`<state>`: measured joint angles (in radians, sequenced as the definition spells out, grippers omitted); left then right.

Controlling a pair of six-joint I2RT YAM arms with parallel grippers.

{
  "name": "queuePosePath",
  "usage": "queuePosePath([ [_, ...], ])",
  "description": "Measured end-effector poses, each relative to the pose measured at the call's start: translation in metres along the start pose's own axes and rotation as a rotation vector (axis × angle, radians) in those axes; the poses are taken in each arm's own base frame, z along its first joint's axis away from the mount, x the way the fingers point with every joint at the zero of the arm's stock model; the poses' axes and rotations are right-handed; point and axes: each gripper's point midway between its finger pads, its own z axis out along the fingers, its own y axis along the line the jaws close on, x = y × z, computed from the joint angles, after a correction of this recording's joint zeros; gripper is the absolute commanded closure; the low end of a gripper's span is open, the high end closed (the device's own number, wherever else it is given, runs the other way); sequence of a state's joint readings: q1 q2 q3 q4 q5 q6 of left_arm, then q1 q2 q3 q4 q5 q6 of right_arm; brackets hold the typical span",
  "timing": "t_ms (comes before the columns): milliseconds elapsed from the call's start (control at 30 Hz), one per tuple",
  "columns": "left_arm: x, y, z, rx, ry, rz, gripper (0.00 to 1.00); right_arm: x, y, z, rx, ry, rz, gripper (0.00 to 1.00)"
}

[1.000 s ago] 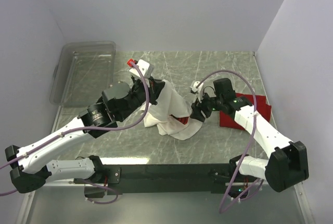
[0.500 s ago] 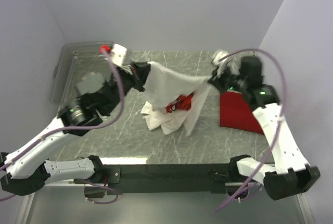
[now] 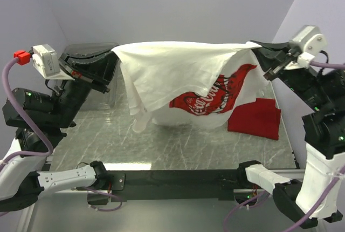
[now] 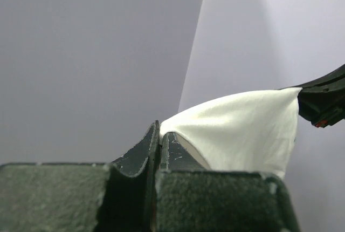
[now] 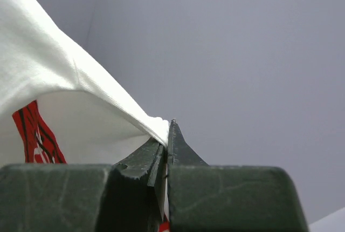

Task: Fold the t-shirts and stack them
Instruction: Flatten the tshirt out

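The white t-shirt (image 3: 178,73) with its red Coca-Cola print hangs stretched in the air between both arms, its lower edge near the table. My left gripper (image 3: 112,53) is shut on the shirt's left top corner; in the left wrist view the cloth (image 4: 237,135) runs out from between the closed jaws of the left gripper (image 4: 160,129). My right gripper (image 3: 252,45) is shut on the right top corner, and the right wrist view shows white cloth (image 5: 64,81) pinched at the right gripper (image 5: 168,127). The red t-shirt (image 3: 256,117) lies folded on the table at the right.
A clear plastic bin (image 3: 86,54) stands at the back left, mostly hidden behind the left arm. The marbled table (image 3: 178,145) shows in front of the hanging shirt. Walls close in at the back and both sides.
Both arms have risen high and spread apart, lifting the white shirt from a crumpled heap on the table into a stretched sheet. The right gripper closed on the shirt's corner.
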<state>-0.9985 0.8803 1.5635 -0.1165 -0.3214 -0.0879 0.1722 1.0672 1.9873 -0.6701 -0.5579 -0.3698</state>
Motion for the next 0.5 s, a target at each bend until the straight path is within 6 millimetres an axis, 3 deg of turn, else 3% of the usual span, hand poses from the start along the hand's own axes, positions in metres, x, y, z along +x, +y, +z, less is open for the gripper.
queuePosePath([
  [100, -0.004, -0.005, -0.001, 0.033, -0.011, 0.003, 0.99, -0.021, 0.0, -0.009, 0.008, -0.037, -0.004, 1.0],
  [267, -0.016, -0.015, -0.004, 0.091, -0.049, 0.008, 0.99, -0.032, 0.005, -0.019, 0.001, -0.05, 0.003, 1.0],
  [367, -0.024, -0.016, -0.006, 0.107, -0.076, 0.025, 0.99, -0.027, 0.01, -0.019, -0.021, -0.042, 0.014, 1.0],
  [500, -0.026, -0.012, -0.007, 0.09, -0.093, 0.047, 0.99, 0.001, 0.02, -0.009, -0.07, 0.007, 0.055, 1.0],
])
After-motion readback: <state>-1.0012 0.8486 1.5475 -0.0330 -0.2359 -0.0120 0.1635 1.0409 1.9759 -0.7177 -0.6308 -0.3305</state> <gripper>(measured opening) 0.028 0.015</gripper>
